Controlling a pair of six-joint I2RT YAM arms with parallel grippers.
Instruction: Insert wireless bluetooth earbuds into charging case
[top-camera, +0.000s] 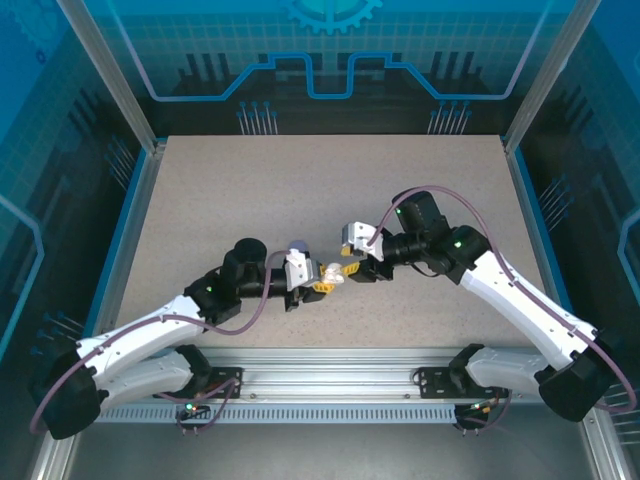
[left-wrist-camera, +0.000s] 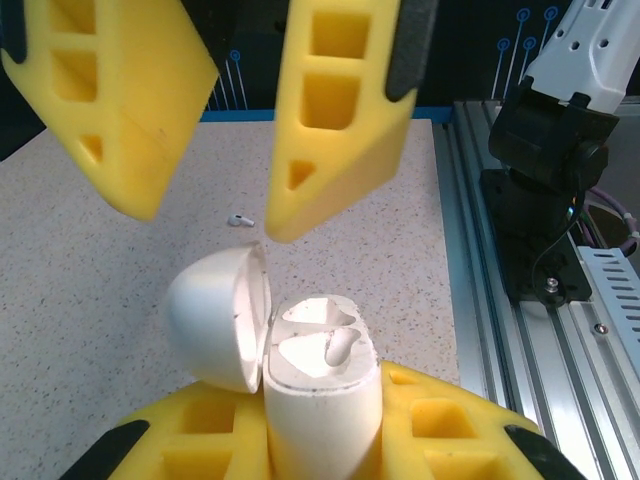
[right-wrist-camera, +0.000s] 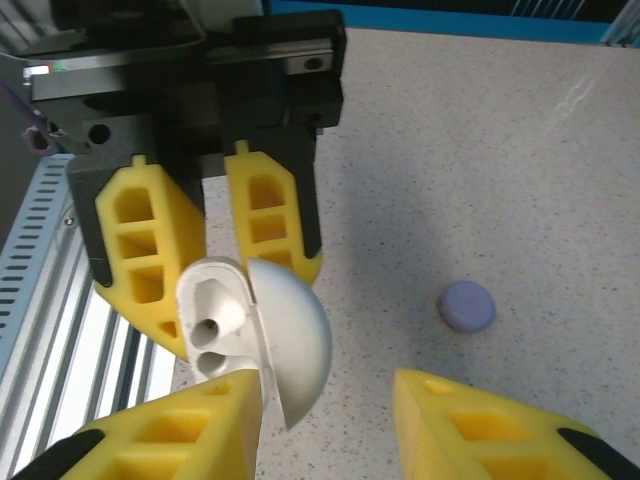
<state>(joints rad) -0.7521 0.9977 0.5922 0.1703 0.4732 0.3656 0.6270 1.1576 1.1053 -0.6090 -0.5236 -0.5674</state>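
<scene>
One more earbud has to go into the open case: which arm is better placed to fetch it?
Right. Its pincer is open and empty near the white case, while the left pincer is clamped on that case. A loose earbud lies on the table just beyond.

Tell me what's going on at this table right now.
The left gripper is clamped on a small white round charging case with its domed lid swung open. A white earbud sits in one socket. The right gripper hovers open just above it, holding nothing. Another tiny white earbud lies on the speckled table, and a pale purple round case rests nearby.
</scene>
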